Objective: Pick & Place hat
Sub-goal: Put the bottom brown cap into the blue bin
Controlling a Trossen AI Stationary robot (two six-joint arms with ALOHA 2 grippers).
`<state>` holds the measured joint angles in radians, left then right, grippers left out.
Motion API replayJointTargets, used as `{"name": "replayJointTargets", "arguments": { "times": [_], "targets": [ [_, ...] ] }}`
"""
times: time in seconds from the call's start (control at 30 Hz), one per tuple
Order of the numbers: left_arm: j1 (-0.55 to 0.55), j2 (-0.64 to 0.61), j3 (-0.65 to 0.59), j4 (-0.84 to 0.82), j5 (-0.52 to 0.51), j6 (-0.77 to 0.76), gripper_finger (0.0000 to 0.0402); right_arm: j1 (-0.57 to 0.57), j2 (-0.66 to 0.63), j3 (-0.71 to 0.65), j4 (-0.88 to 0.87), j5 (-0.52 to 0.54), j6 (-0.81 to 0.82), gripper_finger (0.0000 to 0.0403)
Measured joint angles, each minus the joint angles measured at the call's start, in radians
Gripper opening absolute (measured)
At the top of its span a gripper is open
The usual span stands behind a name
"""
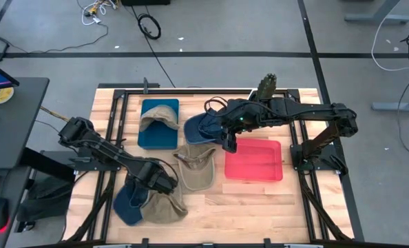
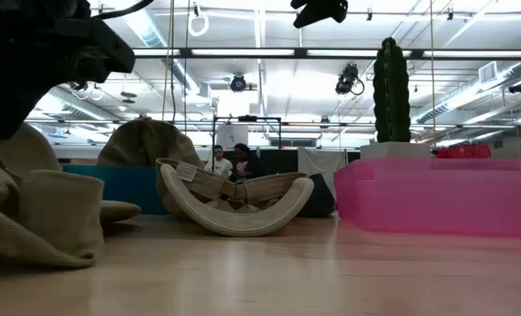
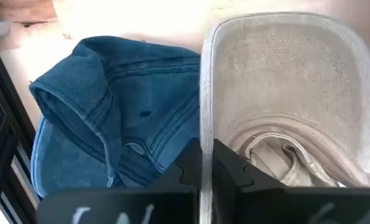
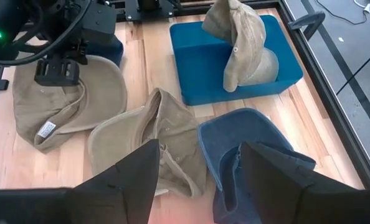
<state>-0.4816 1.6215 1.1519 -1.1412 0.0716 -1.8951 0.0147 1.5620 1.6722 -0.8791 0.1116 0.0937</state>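
High view: left gripper (image 1: 164, 184) lower left over a beige hat (image 1: 164, 204); right gripper (image 1: 230, 143) centre, above pink tray (image 1: 254, 171).
Left wrist: fingers clamped on the beige hat's brim; next, lift.
Right wrist: fingers (image 4: 129, 177) spread, empty.

- My two arms are dark, almost black, built of chunky jointed segments; my left arm (image 1: 108, 153) and my right arm (image 1: 294, 114) both look matte.
- A small green light glows on my right arm's wrist housing (image 1: 241, 119).
- Black cables loop along my right arm near its wrist (image 1: 215, 105).
- My right gripper (image 4: 200, 171) has two broad, flat, dark fingers (image 4: 278, 171) with angular, faceted edges.
- My left gripper (image 3: 208, 167) shows blocky black fingers (image 3: 235, 169) with stepped notches, and faint whitish marks on the dark body below them.
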Motion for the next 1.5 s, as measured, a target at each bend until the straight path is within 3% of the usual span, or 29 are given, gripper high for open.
{"name": "replayJointTargets", "arguments": {
  "times": [0.23,0.33,0.53,0.73,0.9,1.1,1.27,1.5],
  "targets": [
    [-0.01,-0.052,0.087,-0.075,-0.02,0.052,0.0013,0.0,0.0,0.0,0.001,0.0,0.001,0.0228],
    [-0.021,-0.091,0.173,-0.167,-0.088,0.062,0.0013,0.0,0.0,0.0,-0.001,0.0,-0.001,0.0228],
    [-0.064,-0.132,0.436,-0.429,-0.36,0.05,0.0013,-0.001,0.0,0.0,-0.017,0.0,-0.001,0.0228],
    [-0.077,-0.156,0.585,-0.428,-0.742,0.218,0.0013,-0.001,0.0,0.0,-0.022,0.0,0.002,0.0228],
    [-0.069,-0.153,0.628,-0.429,-0.899,0.39,0.0013,-0.002,-0.019,0.0,-0.029,0.0,0.035,0.0228],
    [-0.064,-0.151,0.628,-0.431,-1.016,0.602,0.0013,-0.003,-0.061,0.0,-0.028,0.0,0.09,0.0228],
    [-0.065,-0.15,0.628,-0.407,-1.263,0.695,0.0013,-0.003,-0.114,0.0,-0.025,-0.007,0.126,0.0228],
    [-0.066,-0.175,0.647,-0.361,-1.614,0.645,0.0013,-0.003,-0.191,0.0,-0.005,-0.005,0.137,0.0228]
  ]
}}
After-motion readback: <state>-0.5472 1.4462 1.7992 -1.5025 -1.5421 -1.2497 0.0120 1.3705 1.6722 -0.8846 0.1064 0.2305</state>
